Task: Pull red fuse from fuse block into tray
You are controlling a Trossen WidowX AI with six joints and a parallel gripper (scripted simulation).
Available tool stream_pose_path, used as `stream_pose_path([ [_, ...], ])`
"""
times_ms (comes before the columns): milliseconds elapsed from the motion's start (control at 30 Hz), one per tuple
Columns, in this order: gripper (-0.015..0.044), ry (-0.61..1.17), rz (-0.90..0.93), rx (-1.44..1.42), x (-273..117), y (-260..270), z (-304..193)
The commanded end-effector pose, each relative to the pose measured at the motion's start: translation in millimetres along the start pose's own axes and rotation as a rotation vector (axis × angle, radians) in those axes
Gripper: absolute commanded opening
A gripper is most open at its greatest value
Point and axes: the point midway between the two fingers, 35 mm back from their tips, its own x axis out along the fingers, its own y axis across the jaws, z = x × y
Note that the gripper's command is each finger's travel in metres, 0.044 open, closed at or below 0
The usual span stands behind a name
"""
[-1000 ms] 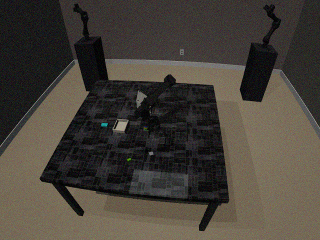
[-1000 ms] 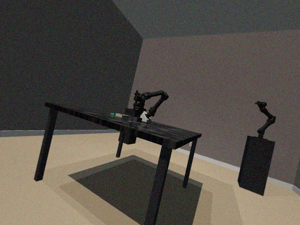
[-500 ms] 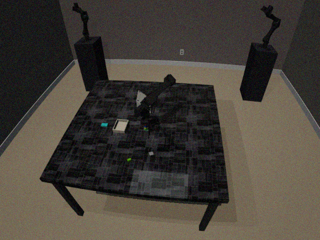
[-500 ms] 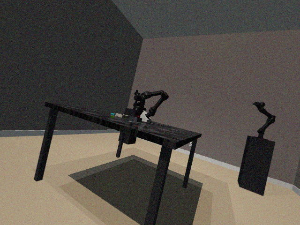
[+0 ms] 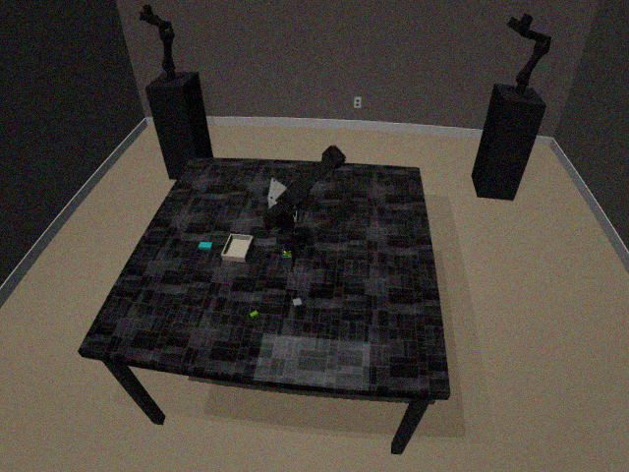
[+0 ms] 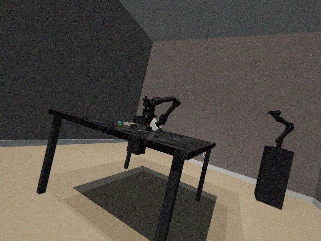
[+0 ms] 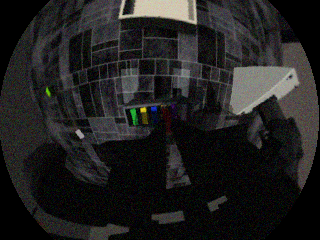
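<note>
Blk arm [image 5: 306,185] [image 6: 165,99], chunky blk joints, slim tubular links.

Tight quarters at the fuse block [image 5: 288,257] [image 6: 149,128] [image 7: 142,105]: we see the blue fuse [image 7: 154,111] and purple fuse [image 7: 173,111] crowding either side of the red fuse [image 6: 148,124] [image 7: 166,114]. A gap separates block from tray [image 5: 233,260] [image 6: 129,123] [image 7: 157,20], giving us a sideways lane; the tray is open above, its raised walls in the way lower down. White angled panel [image 5: 275,193] [image 6: 154,125] [image 7: 262,87] stands off to one side; cyan block [image 5: 204,246] [image 6: 120,121] lies beyond the tray.
</note>
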Motion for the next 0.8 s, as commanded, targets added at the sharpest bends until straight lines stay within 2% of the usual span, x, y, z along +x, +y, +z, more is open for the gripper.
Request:
stream_pose_path([
  [0,0.0000,-0.002,-0.002,-0.003,-2,0,0],
  [767,0.0000,-0.004,-0.002,-0.002,-28,1,3],
])
